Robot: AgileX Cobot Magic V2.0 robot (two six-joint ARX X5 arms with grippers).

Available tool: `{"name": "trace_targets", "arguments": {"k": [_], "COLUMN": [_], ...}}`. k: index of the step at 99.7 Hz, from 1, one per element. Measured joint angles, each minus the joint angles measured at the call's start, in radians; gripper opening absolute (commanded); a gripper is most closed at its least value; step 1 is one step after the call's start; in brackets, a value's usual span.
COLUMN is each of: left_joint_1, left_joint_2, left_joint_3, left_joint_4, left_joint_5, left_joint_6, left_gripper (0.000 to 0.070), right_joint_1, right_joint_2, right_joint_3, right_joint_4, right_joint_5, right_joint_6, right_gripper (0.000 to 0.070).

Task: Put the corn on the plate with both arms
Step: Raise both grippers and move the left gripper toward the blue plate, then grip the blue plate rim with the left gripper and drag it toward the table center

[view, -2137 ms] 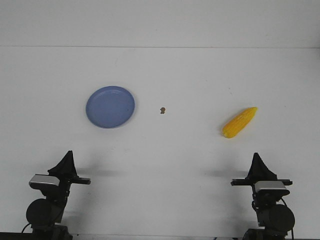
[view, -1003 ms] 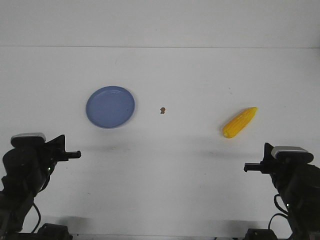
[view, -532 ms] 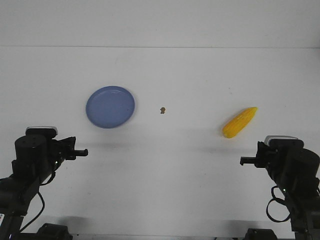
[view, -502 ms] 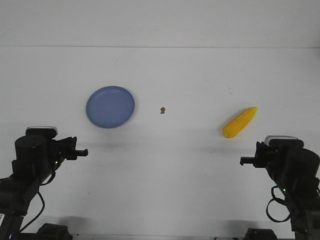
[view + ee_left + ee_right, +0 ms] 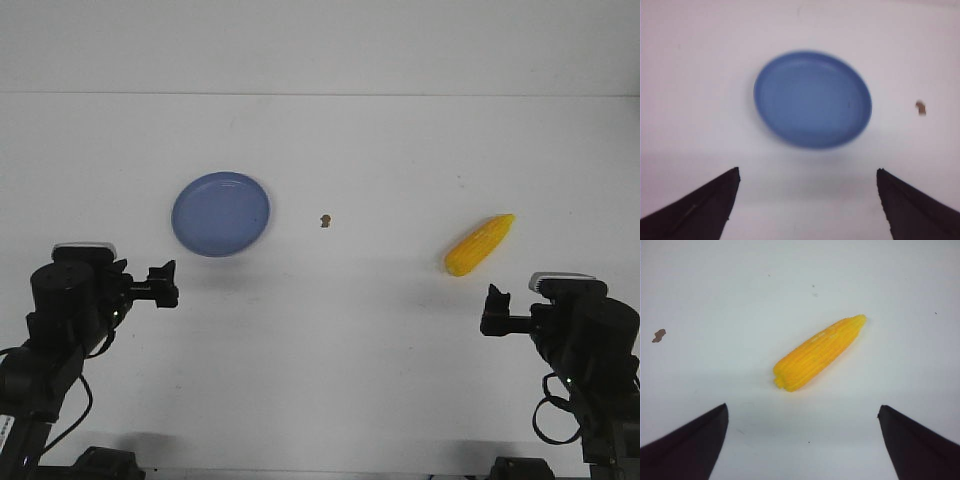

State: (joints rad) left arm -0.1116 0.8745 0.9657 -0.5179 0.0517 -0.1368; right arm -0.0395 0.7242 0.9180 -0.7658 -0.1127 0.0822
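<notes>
Near your right edge, the right hand (image 5: 492,312) hovers wide open, the corn (image 5: 479,244) lying just beyond it on the table (image 5: 380,330). Your left hand (image 5: 163,283), equally wide, faces the empty plate (image 5: 220,214).

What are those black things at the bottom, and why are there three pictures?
Those black things are two robot arms. One picture comes from a camera looking forward over the white table. There you see the left gripper and the right gripper, which are the robot's pinching hands.

The other two pictures come from small cameras on the robot's wrists, so the dark pointed fingers poke in at the bottom edge. The left wrist camera looks at the blue plate. The right wrist camera looks at the yellow corn.

The plate, the corn and a tiny brown speck all lie on the table, apart from each other. Both grippers are open and hold nothing. The plate has nothing on it.
</notes>
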Motion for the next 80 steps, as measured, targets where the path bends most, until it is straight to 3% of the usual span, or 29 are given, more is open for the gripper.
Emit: {"name": "trace_targets", "arguments": {"k": [21,53,80], "left_joint_1": [0.041,0.097,0.106], "left_joint_2": [0.273,0.747,0.945], "left_joint_3": [0.075,0.320,0.399], "left_joint_4": [0.117,0.122,0.139], "left_joint_5": [0.001,0.000,0.000], "left_joint_6": [-0.029,-0.039,-0.046], "left_gripper": [0.0562,0.0589,0.0589], "right_joint_1": [0.000,0.000,0.000], "right_joint_2": [0.000,0.000,0.000], "right_joint_3": [0.000,0.000,0.000], "right_joint_4": [0.000,0.000,0.000], "right_joint_5": [0.000,0.000,0.000], "right_joint_6": [0.000,0.000,0.000], "right_gripper": [0.0633,0.0633,0.0633]}}
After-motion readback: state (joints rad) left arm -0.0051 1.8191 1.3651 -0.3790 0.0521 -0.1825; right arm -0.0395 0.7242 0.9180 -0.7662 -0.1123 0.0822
